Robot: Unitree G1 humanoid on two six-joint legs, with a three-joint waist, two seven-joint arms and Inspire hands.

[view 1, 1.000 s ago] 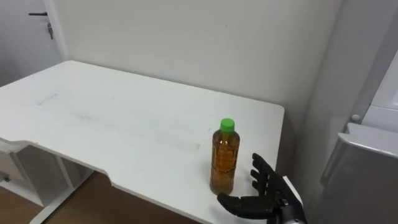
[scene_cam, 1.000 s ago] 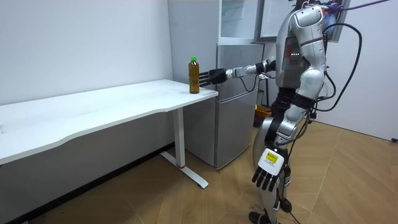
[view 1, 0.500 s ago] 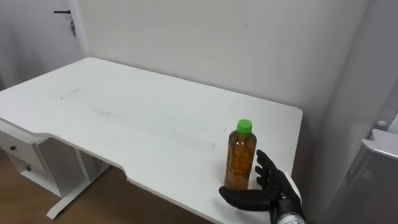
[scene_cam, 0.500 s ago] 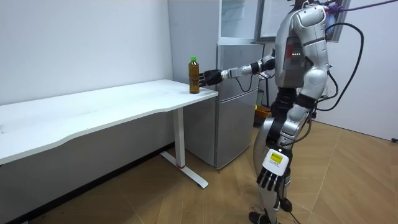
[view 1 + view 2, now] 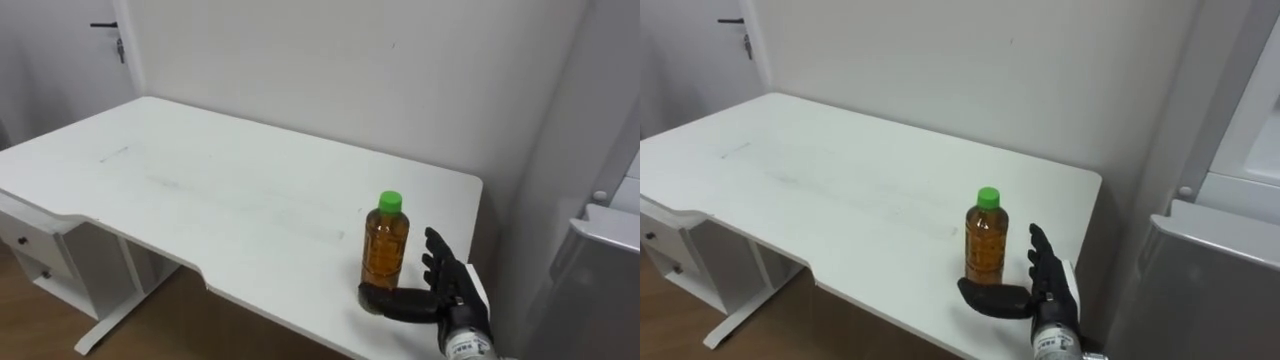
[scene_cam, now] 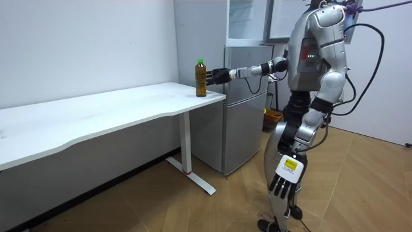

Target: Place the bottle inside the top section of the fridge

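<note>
GRASP STEP, bottle not yet lifted. My R hand (image 5: 450,292) sits just beside the bottle (image 5: 385,248), near the right corner of the tabletop (image 5: 200,190). The thumb lies across the front of the base, touching or nearly so. The fingers (image 5: 436,262) are straight and spread to the bottle's right, not wrapped round it. So the hand is released, nothing held. The bottle stands upright, green cap (image 5: 390,201) on, amber liquid nearly to the neck, close to the near edge.

Next, as I judge it: close fingers & thumb round the lower body, firm enough that smooth plastic won't slip. Lift straight up so it doesn't tip off the edge, then turn twd the fridge (image 6: 244,122). If the upper door is closed, opening it likely falls to my L hand, w/ the R one busy.

Eye views give the thumb at the base close up, plus the fridge's grey top at right. Room view gives what they lack. I stand on both feet in front of the fridge, beside the tabletop's end, R arm stretched out level. L hand (image 6: 282,187) hangs by my leg, fingers loose & empty. The upper unit (image 6: 248,19) sits stacked on the lower. Can't tell from here if its door is open.
</note>
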